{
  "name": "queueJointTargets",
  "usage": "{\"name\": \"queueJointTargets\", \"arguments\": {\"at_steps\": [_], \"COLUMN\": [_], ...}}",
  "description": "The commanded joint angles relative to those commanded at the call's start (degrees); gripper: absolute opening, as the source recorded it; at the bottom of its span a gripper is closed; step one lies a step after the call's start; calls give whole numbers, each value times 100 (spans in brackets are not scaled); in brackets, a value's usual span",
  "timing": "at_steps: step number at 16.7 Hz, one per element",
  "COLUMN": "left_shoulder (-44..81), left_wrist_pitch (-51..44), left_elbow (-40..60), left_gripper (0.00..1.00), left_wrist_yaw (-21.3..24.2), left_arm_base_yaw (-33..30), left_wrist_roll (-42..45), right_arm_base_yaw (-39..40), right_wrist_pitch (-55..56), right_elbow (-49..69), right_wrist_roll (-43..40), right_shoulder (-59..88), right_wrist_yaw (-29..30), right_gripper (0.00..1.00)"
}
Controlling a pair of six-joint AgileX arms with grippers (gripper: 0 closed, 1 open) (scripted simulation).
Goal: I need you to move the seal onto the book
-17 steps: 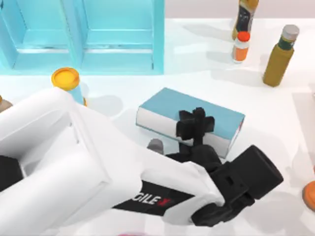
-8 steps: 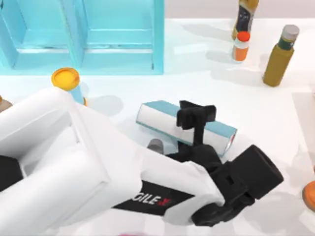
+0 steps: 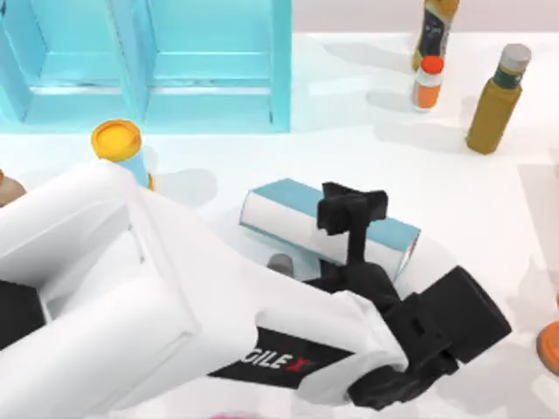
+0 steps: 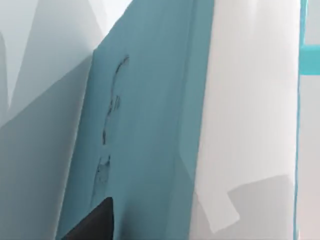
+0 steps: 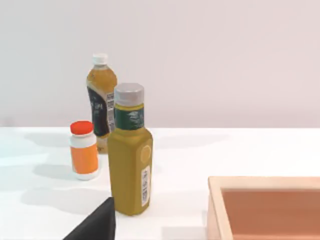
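Teal book (image 3: 297, 229): tilted on edge, partly hidden by left gripper (image 3: 351, 212).
Grip state: cannot tell.
Seal: unidentifiable.

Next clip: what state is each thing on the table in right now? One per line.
book: closed, tipped up, white page edges facing the top camera
left gripper: down at the book
olive bottle: upright, capped
orange-capped bottle: upright, capped
dark-labelled bottle: upright
yellow-lidded can: upright, lid on

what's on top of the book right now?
The left pincer sits over the tilted book, by its upper edge. No seal is visible there; whatever is under the black fingers is covered.
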Motion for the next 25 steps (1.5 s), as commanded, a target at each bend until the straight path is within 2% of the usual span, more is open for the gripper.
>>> {"name": "queueJointTargets", "arguments": {"at_steps": [4,12,16,20,25], "left_shoulder": [116,417,504,534,522], "left_wrist_pitch": [-1276,-5487,-7138,-7842,-7860], "left_elbow": [304,940,1143,1232,1225], "left_gripper": [100,100,100,100,100], "left_wrist_yaw": [-50,-60,-51,-52,-52], "left_arm_base_yaw": [-415,-1509,-1927,-2127,-2103], "left_wrist_roll": [-1312,-5198,-6692,-7364,-7379], "right_arm_base_yaw": [0,0,0,0,0], "right_wrist_pitch": [0,0,0,0,0], "right_elbow": [0,0,0,0,0], "right_wrist_roll": [0,0,0,0,0], "right_shoulder": [0,0,0,0,0], "right_wrist_yaw": [0,0,0,0,0], "right_gripper": [100,100,100,100,100]}}
